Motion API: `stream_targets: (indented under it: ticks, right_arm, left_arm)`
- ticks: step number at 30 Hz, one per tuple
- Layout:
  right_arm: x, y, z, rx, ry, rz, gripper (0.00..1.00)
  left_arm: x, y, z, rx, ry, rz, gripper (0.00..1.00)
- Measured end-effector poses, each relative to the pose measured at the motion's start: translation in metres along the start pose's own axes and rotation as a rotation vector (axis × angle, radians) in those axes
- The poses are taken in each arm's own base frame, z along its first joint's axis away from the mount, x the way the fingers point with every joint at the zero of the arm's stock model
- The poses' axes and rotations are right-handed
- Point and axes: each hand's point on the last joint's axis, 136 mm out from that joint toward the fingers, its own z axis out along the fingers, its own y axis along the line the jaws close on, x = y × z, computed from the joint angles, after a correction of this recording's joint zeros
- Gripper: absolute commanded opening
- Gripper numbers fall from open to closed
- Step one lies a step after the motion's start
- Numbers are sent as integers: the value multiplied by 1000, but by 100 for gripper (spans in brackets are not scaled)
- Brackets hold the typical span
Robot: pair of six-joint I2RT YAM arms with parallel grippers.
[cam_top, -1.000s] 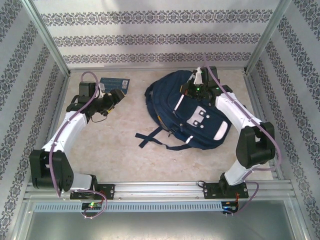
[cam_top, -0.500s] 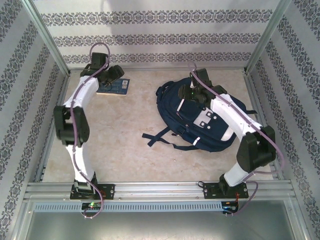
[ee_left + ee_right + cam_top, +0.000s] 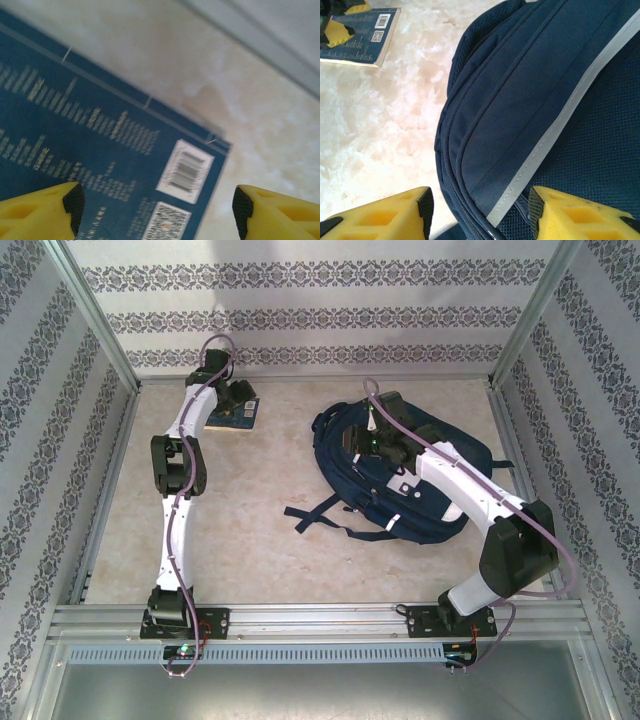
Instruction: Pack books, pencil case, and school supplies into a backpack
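A: Biggest thing first?
B: Pale marbled table (image 3: 250, 530), filling the mid of the top view. On it, right of centre, is the navy backpack (image 3: 340, 465). It's lying flat, w/ white stripes and dark straps trailing toward lower left.
A: Arms?
B: L arm (image 3: 172, 510) runs up the left side to the upper left. R arm (image 3: 470, 492) comes in from lower right and lies across the pack.
A: Books?
B: One dark blue book (image 3: 238, 416), flat on the table at upper left of the top view, well apart from the pack. L wrist cam shows a cover w/ pale print, a white barcode label (image 3: 185, 172) near the corner and a QR code (image 3: 167, 225) just below that.
A: Claws?
B: L gripper (image 3: 159, 205) is right over that book. Yellow fingers spread wide, nothing pinched; can't tell if the tips touch the cover. R gripper (image 3: 480, 207) is over the pack's edge near a white stripe, at bottom of the R wrist pic. Fingers apart too, no fabric caught btw them.
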Motion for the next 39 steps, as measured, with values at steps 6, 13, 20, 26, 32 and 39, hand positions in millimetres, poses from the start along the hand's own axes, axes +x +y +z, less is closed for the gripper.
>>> stream_targets:
  ticks: [6, 13, 20, 26, 32, 39]
  right_arm:
    - [1, 9, 1, -38, 4, 3, 55]
    - [6, 24, 1, -87, 21, 0, 55]
    - [21, 44, 2, -150, 61, -21, 54]
    - [39, 77, 2, -264, 123, -30, 52]
    - [70, 103, 24, -354, 241, -29, 52]
    - [103, 108, 50, -371, 370, 15, 55]
  left_arm:
    - [3, 4, 2, 8, 19, -55, 81]
    - [25, 10, -9, 14, 62, -101, 80]
    - [83, 31, -43, 19, 139, -243, 80]
    - [150, 52, -81, 53, 163, -422, 80]
    - [216, 34, -107, 143, 184, -470, 83]
    - [243, 22, -153, 206, 176, -437, 88]
